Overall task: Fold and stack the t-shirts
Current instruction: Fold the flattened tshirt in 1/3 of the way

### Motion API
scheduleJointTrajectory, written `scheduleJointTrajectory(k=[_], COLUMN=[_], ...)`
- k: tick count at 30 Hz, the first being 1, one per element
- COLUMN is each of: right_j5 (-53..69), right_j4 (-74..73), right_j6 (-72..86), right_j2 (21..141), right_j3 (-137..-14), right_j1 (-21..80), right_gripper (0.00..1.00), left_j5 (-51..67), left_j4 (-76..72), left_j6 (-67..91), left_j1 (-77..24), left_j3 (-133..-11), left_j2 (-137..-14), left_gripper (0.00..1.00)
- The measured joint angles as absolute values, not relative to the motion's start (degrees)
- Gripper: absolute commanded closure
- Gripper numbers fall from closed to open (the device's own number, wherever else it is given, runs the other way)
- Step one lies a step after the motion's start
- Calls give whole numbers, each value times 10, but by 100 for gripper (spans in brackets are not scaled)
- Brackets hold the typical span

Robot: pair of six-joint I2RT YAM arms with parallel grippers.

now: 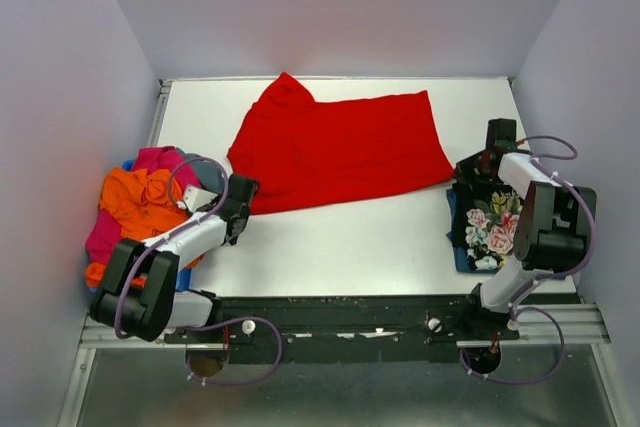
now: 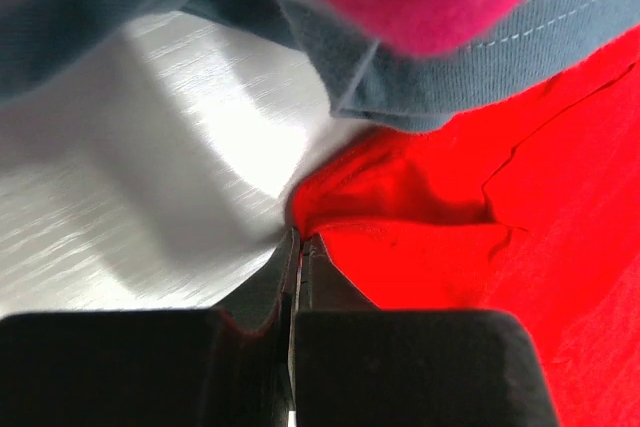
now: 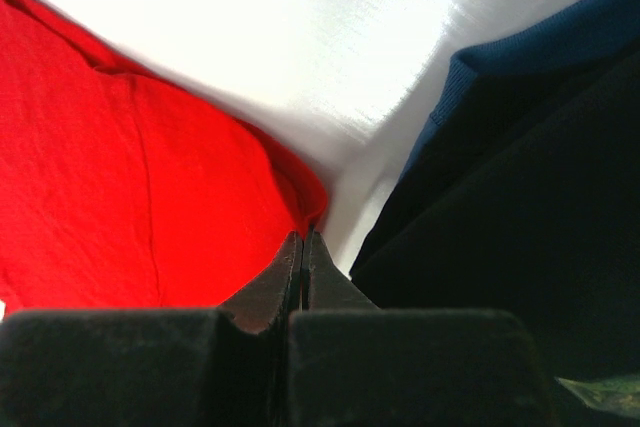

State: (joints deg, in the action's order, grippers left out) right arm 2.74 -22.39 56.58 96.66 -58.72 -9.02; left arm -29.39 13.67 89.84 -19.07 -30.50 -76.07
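Note:
A bright red t-shirt lies spread across the middle of the white table. My left gripper is at its near-left edge. In the left wrist view the jaws are shut on a pinched fold of the red t-shirt. My right gripper is at the shirt's near-right corner. In the right wrist view the jaws are shut on that corner of the red t-shirt.
A loose pile lies at the left edge: orange tee, magenta-pink tee, teal-grey tee. At the right, a folded black floral tee lies on a blue one. Grey walls enclose the table.

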Motion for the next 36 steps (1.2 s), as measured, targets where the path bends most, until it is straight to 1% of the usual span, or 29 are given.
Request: scheduleJointTrajectory(k=[3, 6, 10, 13, 17, 20, 24, 26, 28, 31, 33, 36], right_j5=[33, 41, 44, 46, 53, 65, 76, 75, 75, 75, 78, 87], right_j4=[-224, -229, -235, -241, -254, -266, -302, -309, -309, -307, -300, -296], right_j6=[566, 566, 566, 566, 566, 570, 570, 570, 570, 569, 569, 569], right_j2=[947, 916, 873, 861, 865, 875, 888, 880, 860, 826, 813, 827], right_j3=[-583, -577, -570, -566, -561, -566, -618, -644, -650, -629, -594, -540], right_j1=[-90, -90, -90, -90, -90, -90, -90, -90, -92, -98, -102, -102], right_gripper=[99, 99, 99, 99, 99, 99, 99, 99, 99, 99, 99, 99], left_j5=[-296, -304, -312, -313, -310, -310, -316, -322, -326, -324, -312, -286], left_j4=[172, 208, 229, 230, 232, 236, 279, 288, 287, 292, 290, 293], left_j6=[880, 854, 846, 847, 849, 846, 825, 817, 812, 815, 823, 837], left_j1=[-191, -191, -191, -191, -191, -191, -184, -184, -184, -184, -184, -184], left_j3=[-310, -327, -332, -319, -297, -303, -397, -451, -476, -448, -401, -277], left_j2=[-738, -685, -608, -576, -580, -596, -630, -628, -612, -574, -548, -514], left_gripper=[100, 100, 100, 100, 100, 100, 100, 100, 100, 100, 100, 100])
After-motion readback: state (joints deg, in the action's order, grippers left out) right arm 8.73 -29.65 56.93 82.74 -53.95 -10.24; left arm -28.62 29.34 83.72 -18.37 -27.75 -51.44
